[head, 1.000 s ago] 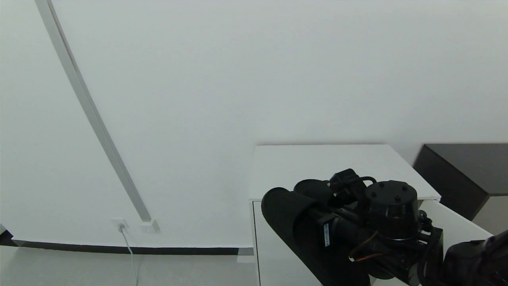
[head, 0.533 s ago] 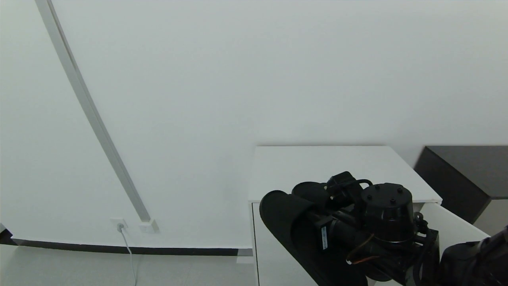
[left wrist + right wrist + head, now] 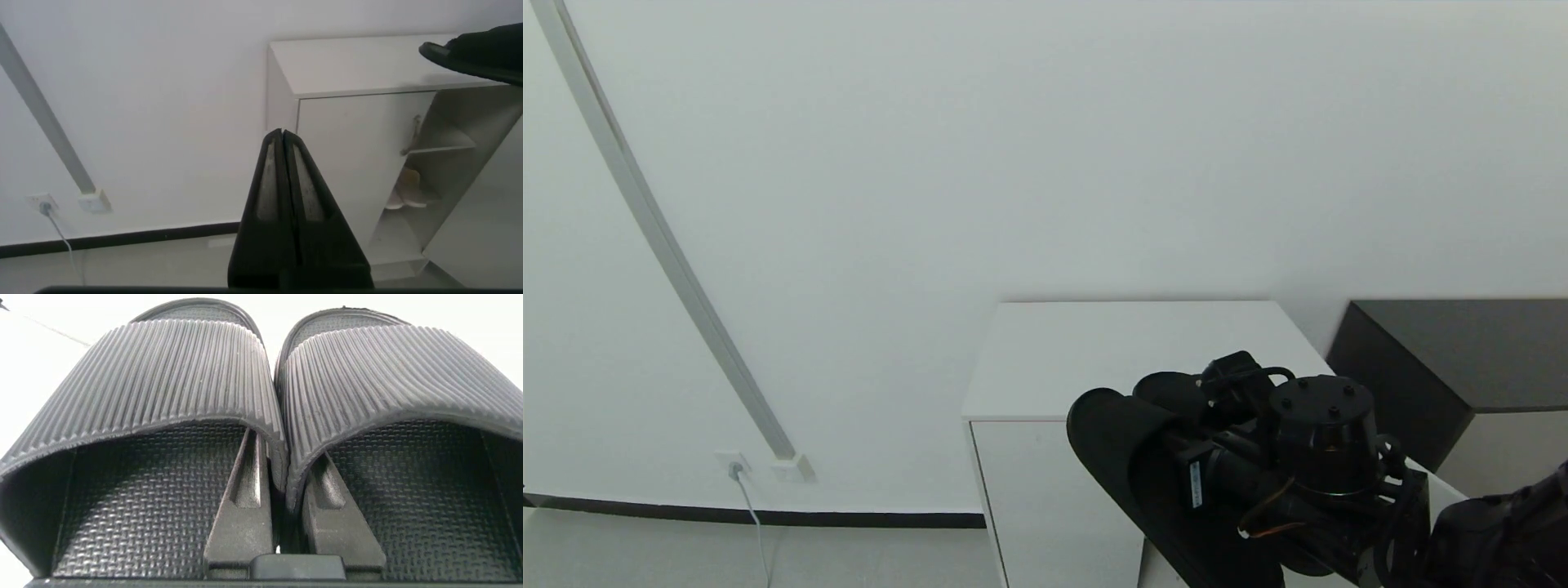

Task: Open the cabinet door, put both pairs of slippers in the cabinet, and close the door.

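Two black slippers [image 3: 196, 384] sit side by side, their ribbed straps arching above the jaws. The right gripper [image 3: 286, 513] has one finger [image 3: 241, 506] inside each slipper, with the slippers' touching inner walls pinched between the jaws.

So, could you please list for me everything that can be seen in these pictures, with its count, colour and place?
black slippers: one pair, black, held side by side in the right gripper, in front of the white cabinet
pale slippers: two shapes seen, beige, on shelves inside the white cabinet
white cabinet: one, white, against the wall
cabinet door: one, white, swung open
dark cabinet: one, dark grey, right of the white cabinet
wall socket: one, white, low on the wall left of the white cabinet, a cable plugged in
cable duct: one, grey, slanting down the wall
left gripper: one, black, shut and empty, facing the white cabinet
right gripper: one, black, shut on the black slippers
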Robot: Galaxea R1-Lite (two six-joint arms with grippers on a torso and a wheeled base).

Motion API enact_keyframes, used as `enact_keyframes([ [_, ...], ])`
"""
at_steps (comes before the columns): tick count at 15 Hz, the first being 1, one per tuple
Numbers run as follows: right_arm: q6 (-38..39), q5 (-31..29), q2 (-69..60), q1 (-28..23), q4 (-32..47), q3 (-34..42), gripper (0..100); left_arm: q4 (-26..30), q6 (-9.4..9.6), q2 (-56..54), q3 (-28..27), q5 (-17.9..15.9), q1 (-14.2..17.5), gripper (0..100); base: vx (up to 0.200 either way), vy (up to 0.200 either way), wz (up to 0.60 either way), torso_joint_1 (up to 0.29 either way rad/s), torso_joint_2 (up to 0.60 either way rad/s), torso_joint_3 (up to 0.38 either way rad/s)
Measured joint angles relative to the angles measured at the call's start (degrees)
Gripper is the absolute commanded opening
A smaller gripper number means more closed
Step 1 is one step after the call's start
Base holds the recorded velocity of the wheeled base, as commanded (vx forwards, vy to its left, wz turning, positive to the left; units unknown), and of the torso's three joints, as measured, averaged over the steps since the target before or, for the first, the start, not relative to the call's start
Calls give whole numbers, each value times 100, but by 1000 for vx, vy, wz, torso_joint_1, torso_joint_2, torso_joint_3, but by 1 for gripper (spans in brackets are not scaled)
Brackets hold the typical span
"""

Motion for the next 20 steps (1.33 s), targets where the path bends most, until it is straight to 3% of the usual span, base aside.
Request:
enact_keyframes([
  [9,0,-24,37,-6,-104,1,0,0,2,0,0,-2,0,0,0,-200,0,2,2,1],
  [20,0,-27,105,2,-145,4,0,-2,2,0,0,-2,-4,0,0,0,0,0,0,0],
])
